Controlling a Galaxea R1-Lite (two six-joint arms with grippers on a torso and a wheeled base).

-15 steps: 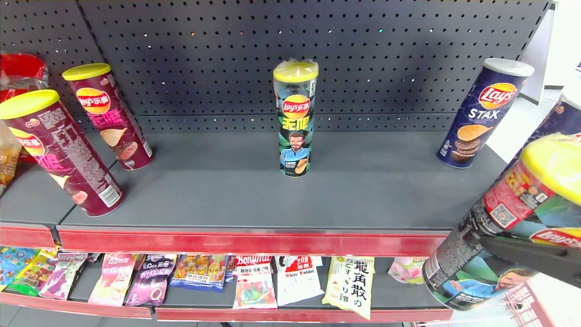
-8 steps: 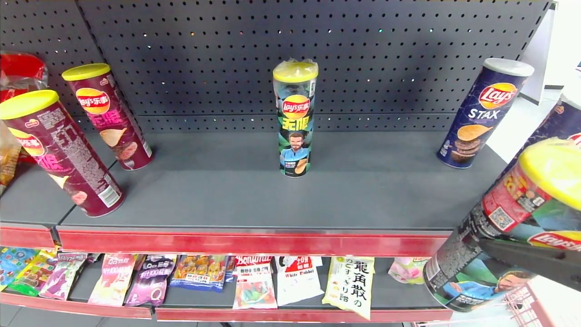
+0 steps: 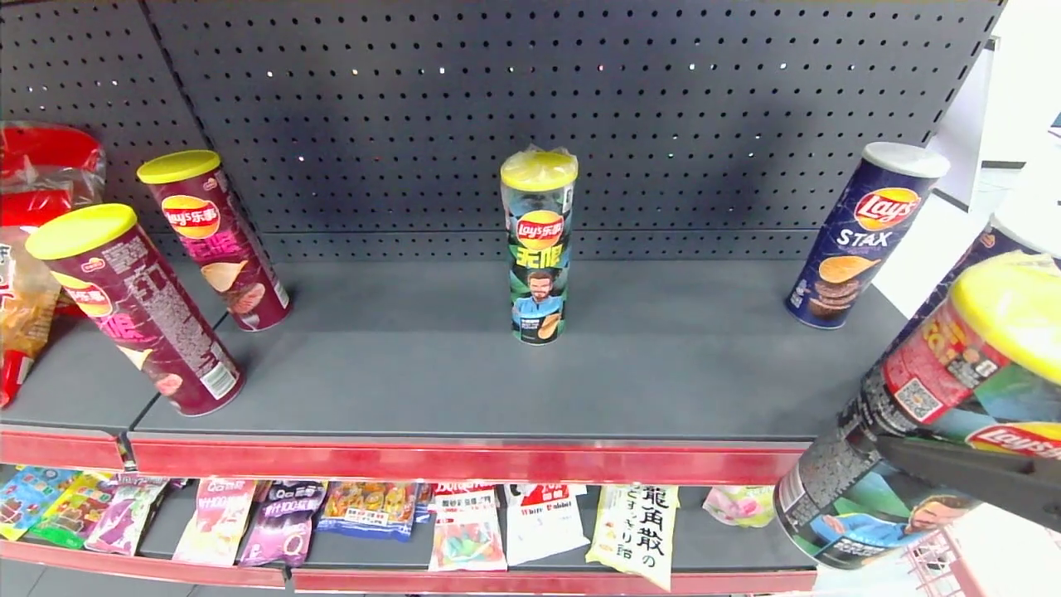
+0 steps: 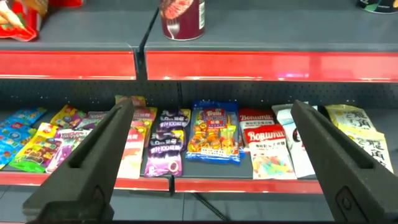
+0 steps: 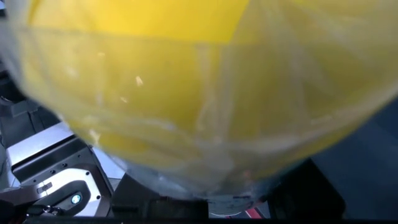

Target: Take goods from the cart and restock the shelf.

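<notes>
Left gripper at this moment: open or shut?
Open. The left gripper has its two fingers spread wide apart with nothing between them.

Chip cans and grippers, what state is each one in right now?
Held can: lidded, off the shelf.
Right gripper: shut on held can.
Green can: upright on shelf, lidded.
Front maroon can: standing, lidded.
Rear maroon can: standing, lidded.
Blue can: standing, lidded.
Left gripper: open, empty.

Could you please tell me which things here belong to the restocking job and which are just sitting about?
Job: chip can in right hand; upper shelf.
Bystanders: maroon cans; blue can; candy bags below.
</notes>
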